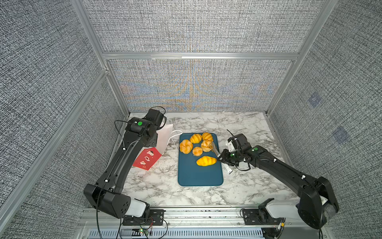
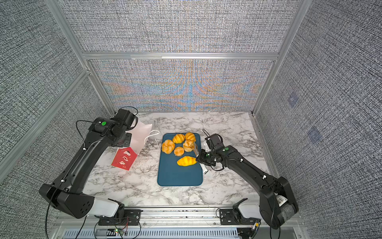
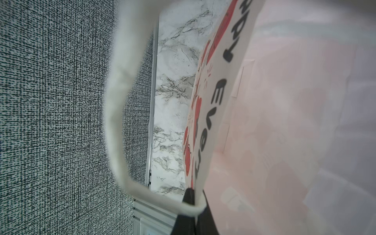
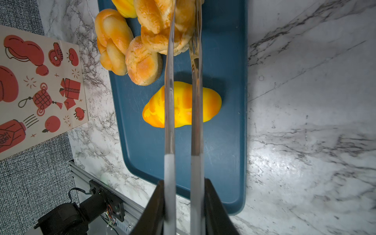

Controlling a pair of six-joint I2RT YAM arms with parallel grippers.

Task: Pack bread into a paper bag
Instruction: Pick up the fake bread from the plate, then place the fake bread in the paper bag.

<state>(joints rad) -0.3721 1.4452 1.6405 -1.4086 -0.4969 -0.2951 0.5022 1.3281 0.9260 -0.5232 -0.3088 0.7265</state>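
Several golden pastries, the bread, lie on a blue tray (image 1: pixel 199 175); a yellow croissant (image 1: pixel 206 161) sits nearest my right arm. My right gripper (image 4: pixel 184 183) is shut on metal tongs (image 4: pixel 169 91), whose tips clamp a twisted knot roll (image 4: pixel 160 22) among the others (image 1: pixel 206 145). The paper bag (image 1: pixel 165 138) stands tilted at the left, its white inside facing the tray and its red side (image 1: pixel 147 158) toward the front. My left gripper (image 3: pixel 192 198) is shut on the bag's rim, with a white cord handle (image 3: pixel 116 101) looping past it.
Both arms reach in from the front rail over the marble table (image 1: pixel 244 186). Grey fabric walls with aluminium posts close in the back and both sides. The bag's other cord handle (image 1: pixel 175 133) hangs toward the tray's far left corner.
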